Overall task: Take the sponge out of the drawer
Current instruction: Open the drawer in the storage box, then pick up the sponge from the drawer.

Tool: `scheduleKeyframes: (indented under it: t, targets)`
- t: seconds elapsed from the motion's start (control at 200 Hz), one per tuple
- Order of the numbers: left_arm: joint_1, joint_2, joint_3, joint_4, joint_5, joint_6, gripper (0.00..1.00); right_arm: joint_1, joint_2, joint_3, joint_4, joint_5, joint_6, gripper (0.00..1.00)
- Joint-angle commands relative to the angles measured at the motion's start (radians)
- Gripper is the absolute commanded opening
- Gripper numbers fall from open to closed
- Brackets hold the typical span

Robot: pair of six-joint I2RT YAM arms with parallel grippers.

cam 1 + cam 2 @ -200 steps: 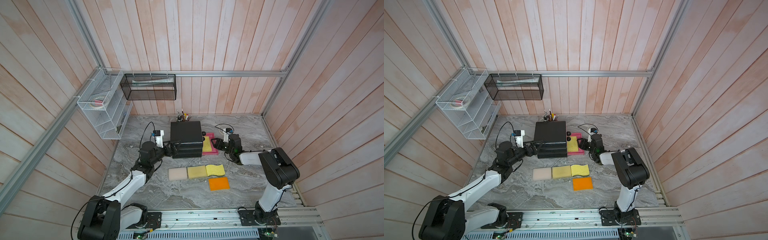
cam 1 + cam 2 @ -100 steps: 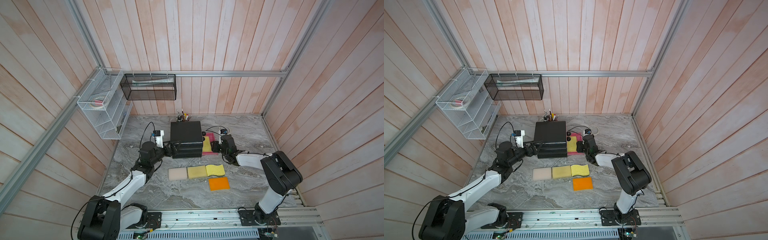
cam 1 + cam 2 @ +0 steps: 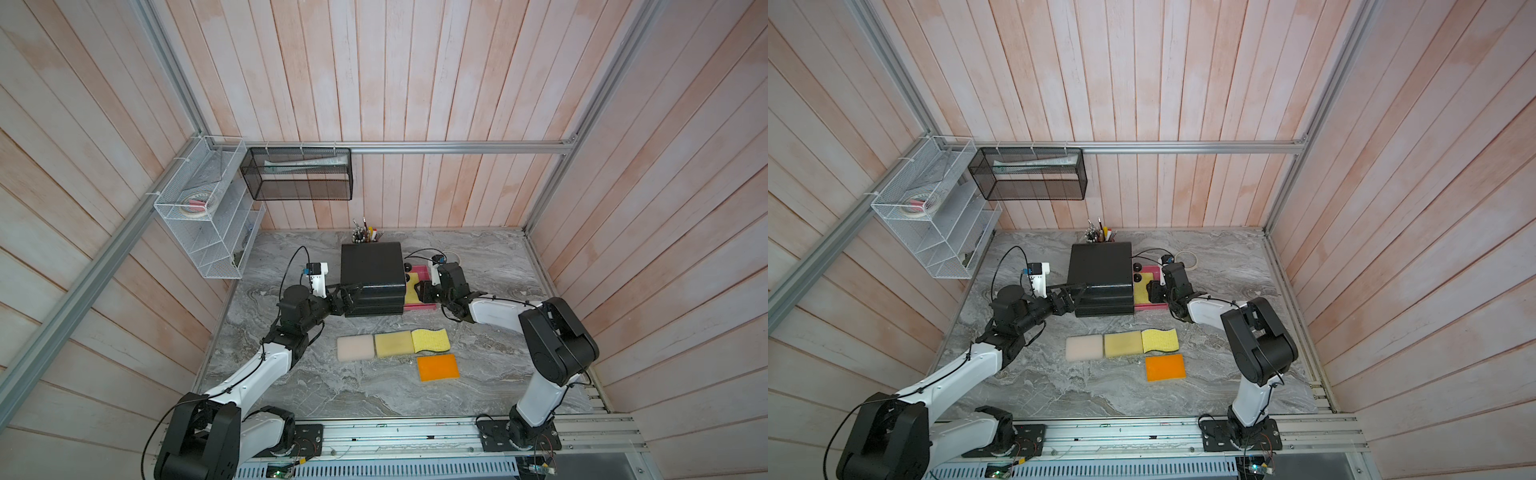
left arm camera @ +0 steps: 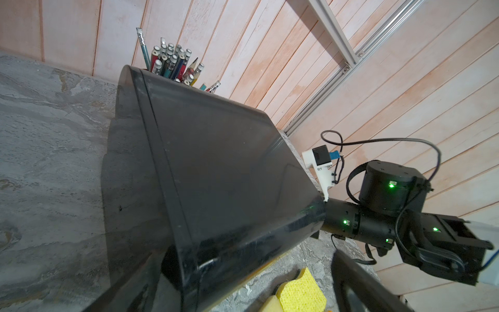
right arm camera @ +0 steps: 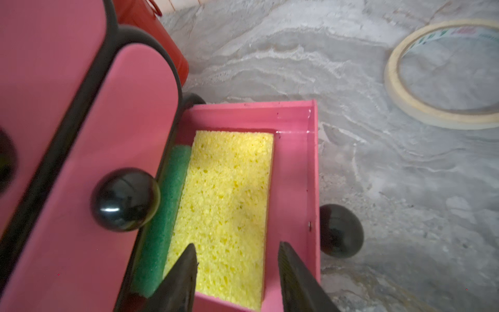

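My right gripper hangs over the near end of the open drawer, fingers apart and clamped on nothing. The sponge lies inside the drawer, directly below and ahead of the fingers. Its long axis runs away from me along the drawer, so the fingers straddle its short width. A separate green sponge lies on its cabinet side. I cannot tell whether the fingers touch the sponge. A straight descent and a squeeze should suffice. My left gripper stands spread wide on the cabinet side opposite the drawer, so the right arm is nearer.
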Motion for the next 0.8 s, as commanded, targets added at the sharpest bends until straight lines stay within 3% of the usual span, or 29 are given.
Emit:
scheduleKeyframes:
  t: [0.0, 0.325, 0.55, 0.795]
  targets:
    - [-0.008, -0.007, -0.017, 0.022, 0.046, 0.008, 1.0, 0.001, 0.049, 0.061, -0.12, -0.041, -0.011, 0.53]
    - [-0.008, -0.019, -0.027, 0.028, 0.046, 0.006, 1.0, 0.004, 0.123, 0.154, -0.235, -0.019, 0.026, 0.63]
    - [-0.008, -0.024, -0.035, 0.039, 0.047, 0.004, 1.0, 0.01, 0.197, 0.273, -0.408, 0.105, 0.027, 0.64]
    - [-0.008, -0.029, -0.043, 0.044, 0.048, 0.008, 1.0, 0.009, 0.195, 0.275, -0.422, 0.131, 0.039, 0.65]
